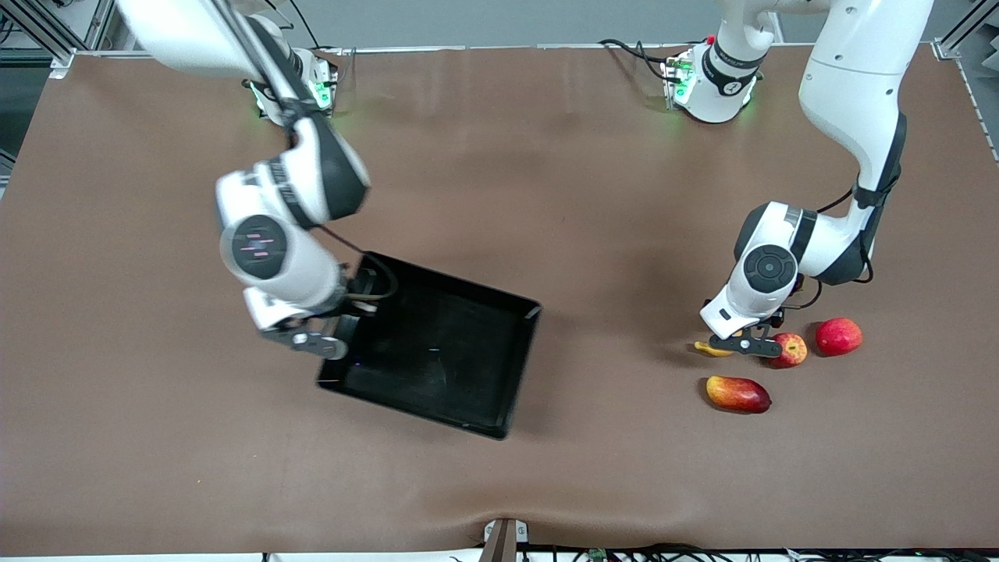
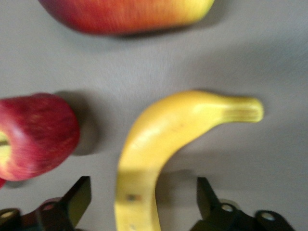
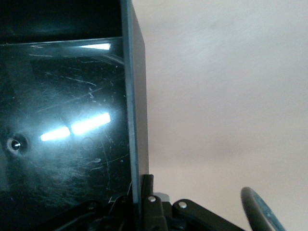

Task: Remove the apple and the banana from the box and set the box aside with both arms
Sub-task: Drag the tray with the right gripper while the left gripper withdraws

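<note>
Glossy box [image 1: 437, 351] wall pinched, R gripper [image 3: 140, 202].

From across the table, the left gripper [image 1: 744, 342] covers most of the banana [image 1: 712, 349]; only one yellow end shows. Up close, the mango [image 2: 126, 14] and apple [image 2: 34, 135] run off the edge. The box [image 3: 62, 115] does too.
</note>
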Robot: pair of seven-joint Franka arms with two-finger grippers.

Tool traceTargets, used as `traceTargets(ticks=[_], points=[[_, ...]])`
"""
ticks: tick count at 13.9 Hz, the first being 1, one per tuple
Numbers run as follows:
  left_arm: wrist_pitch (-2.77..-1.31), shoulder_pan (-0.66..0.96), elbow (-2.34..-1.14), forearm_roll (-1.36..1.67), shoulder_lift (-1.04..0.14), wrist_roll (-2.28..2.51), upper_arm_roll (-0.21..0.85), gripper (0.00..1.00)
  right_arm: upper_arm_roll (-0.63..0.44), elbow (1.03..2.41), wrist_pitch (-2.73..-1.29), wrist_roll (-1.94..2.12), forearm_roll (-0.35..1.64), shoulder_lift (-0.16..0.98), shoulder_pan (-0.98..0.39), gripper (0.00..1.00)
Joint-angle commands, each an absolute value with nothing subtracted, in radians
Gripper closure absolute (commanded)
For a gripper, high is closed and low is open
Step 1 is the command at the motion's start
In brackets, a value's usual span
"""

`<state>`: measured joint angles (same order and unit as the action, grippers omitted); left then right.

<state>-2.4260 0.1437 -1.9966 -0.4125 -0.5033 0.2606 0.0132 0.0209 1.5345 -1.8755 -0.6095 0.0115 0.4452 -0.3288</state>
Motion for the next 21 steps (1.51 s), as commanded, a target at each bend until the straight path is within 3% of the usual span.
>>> traceTargets(ticks=[1, 3, 6, 11, 14, 21], points=[[-2.337, 0.133, -1.99, -0.42, -0.402, 0.268, 0.046, 0.0, 0.044, 1.582, -1.798, -0.404, -0.002, 0.356, -0.169, 1.0], [-2.228, 0.133, -1.941, -0.384, -0.347, 0.258, 0.061, 0.0, 0.046, 1.607, -1.779, -0.223, 0.0, 0.33, -0.06, 1.0], [-2.01, 0.137, -1.771, -0.296, -0.33, 0.256, 0.064, 0.0, 0.044, 1.644, -1.795, 0.019, 0.043, 0.336, 0.104, 1.0], [-1.813, 0.081, -1.51, -0.204, -0.33, 0.258, 0.058, 0.0, 0.041, 1.772, -1.957, 0.188, 0.061, 0.344, 0.27, 1.0], [-1.708, 0.058, -1.447, -0.125, -0.29, 0.259, 0.055, 0.0, 0.041, 1.793, -2.031, 0.268, 0.06, 0.374, 0.337, 1.0], [-1.622, 0.025, -1.445, -0.106, -0.167, 0.259, 0.055, 0.0, 0.041, 1.854, -2.149, 0.413, 0.061, 0.471, 0.448, 1.0]])
